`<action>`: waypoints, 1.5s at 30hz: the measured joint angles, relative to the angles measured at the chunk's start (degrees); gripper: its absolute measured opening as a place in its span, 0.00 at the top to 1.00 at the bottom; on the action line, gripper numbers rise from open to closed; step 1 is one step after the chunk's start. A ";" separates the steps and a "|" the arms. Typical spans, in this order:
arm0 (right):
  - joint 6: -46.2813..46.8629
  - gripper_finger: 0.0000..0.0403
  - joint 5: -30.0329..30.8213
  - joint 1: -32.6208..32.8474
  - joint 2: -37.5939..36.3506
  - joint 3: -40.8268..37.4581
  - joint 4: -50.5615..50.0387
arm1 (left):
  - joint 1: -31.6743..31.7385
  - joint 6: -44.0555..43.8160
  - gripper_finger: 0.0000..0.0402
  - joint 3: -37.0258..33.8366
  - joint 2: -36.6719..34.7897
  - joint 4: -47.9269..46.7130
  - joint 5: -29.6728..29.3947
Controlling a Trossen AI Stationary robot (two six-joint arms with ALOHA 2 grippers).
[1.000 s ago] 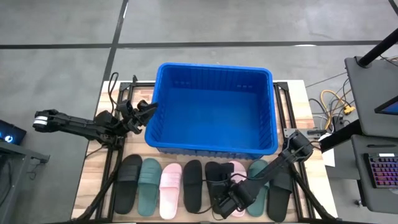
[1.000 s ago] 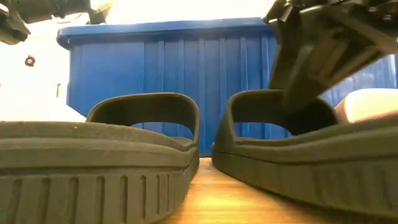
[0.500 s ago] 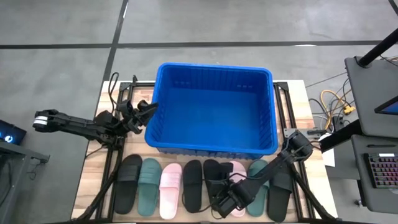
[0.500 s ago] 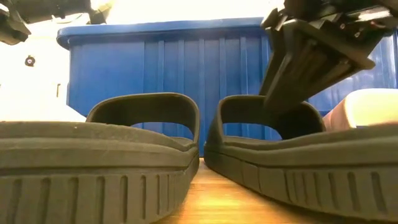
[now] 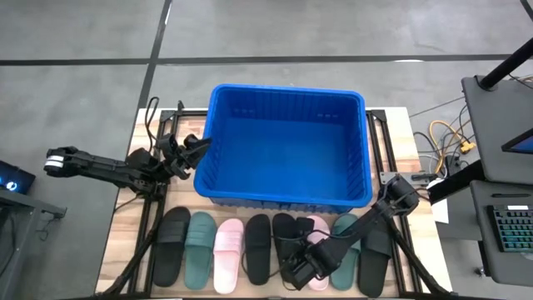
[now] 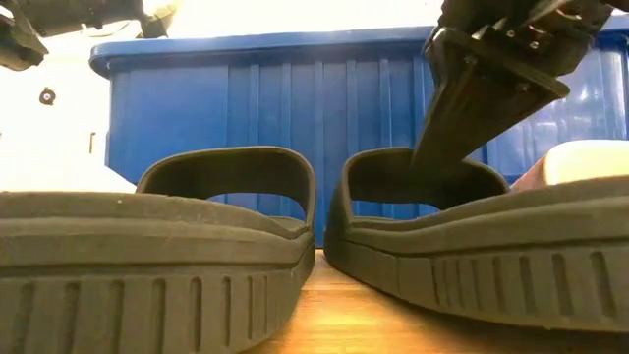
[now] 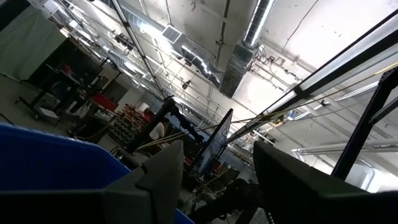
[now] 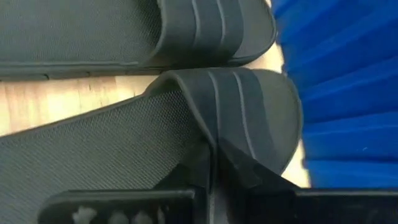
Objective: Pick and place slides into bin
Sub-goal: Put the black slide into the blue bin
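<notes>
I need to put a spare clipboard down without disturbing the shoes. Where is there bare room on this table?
Little is free. Bare wood shows right of the bin, up to the table edge. The near strip is packed with the row of slides, and the right claw is shut on a black slide. The left claw hangs by the bin's left wall.

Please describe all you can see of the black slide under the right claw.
The black slide looks like matte rubber, with a mesh-textured footbed, a wide ribbed strap and a grooved sole edge. It lies in the row in front of the blue bin, toe toward it, between another black slide and a pink slide. The right claw is shut on its strap. It seems slightly tilted, though whether it has left the table is unclear.
</notes>
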 joint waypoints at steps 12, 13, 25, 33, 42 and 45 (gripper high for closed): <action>-0.69 0.97 -1.56 -0.03 0.13 3.43 -1.82 | 0.04 0.03 0.55 0.00 0.10 0.21 0.00; -1.58 0.97 -1.56 -0.01 0.14 4.13 -2.24 | 0.04 0.03 0.55 0.00 0.07 0.13 0.00; -3.17 0.97 -1.49 0.03 0.16 15.24 -17.27 | 0.04 0.05 0.55 0.02 0.48 0.19 0.00; -3.35 0.97 -1.08 0.03 0.16 25.38 -24.98 | 0.04 0.03 0.55 0.02 1.04 0.20 0.00; -11.24 0.97 2.38 -0.01 0.14 37.33 -24.95 | 0.02 0.03 0.55 0.02 1.25 0.22 0.00; -14.55 0.97 3.23 -0.01 0.14 41.44 -25.02 | 0.02 0.03 0.55 0.02 1.16 0.22 0.00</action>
